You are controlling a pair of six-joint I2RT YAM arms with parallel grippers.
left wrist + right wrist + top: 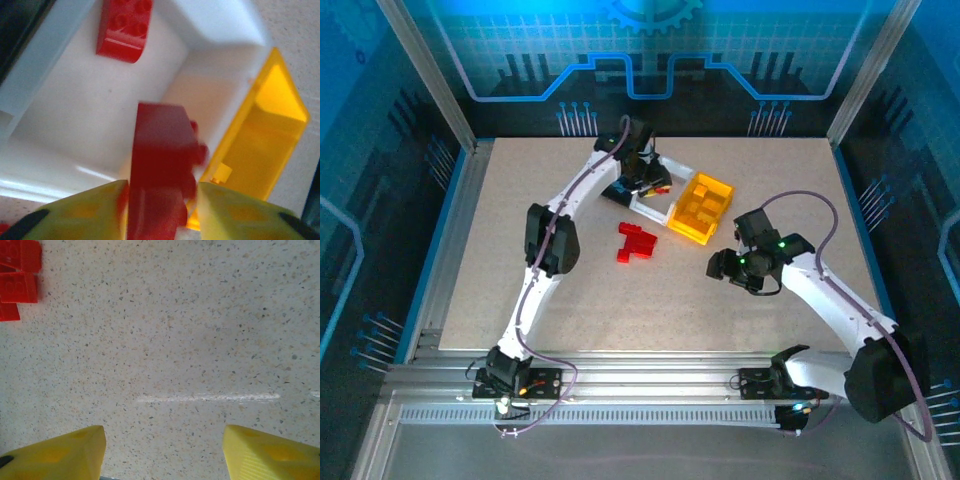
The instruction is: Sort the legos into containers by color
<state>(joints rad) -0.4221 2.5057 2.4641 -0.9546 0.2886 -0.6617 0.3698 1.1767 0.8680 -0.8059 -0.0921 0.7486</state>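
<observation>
Three joined bins sit near the far edge of the worktop (570, 310), about mid-width: black bin (618, 190), white bin (652, 207), yellow bin (688, 230) with yellow bricks (708, 203) inside. A cluster of red bricks (637, 243) lies loose just on the near side of the bins. Left claw (642, 183) is over the white bin. Right claw (718, 266) hangs over bare worktop, right of the cluster and near the yellow bin.

Left wrist: claw (162, 197) points down into the white bin (75, 100). One red brick (122, 27) lies on the bin floor. Another red brick, blurred (160, 165), sits between the fingers (85, 215). Can't tell if they clamp it or stand just clear. Yellow bin (270, 125) adjoins on the right.

Right wrist: claw (162, 450) has fingers (60, 452) well apart, nothing between them, bare worktop (190, 340) below. Red bricks (17, 280) are at the view's top-left corner.
</observation>
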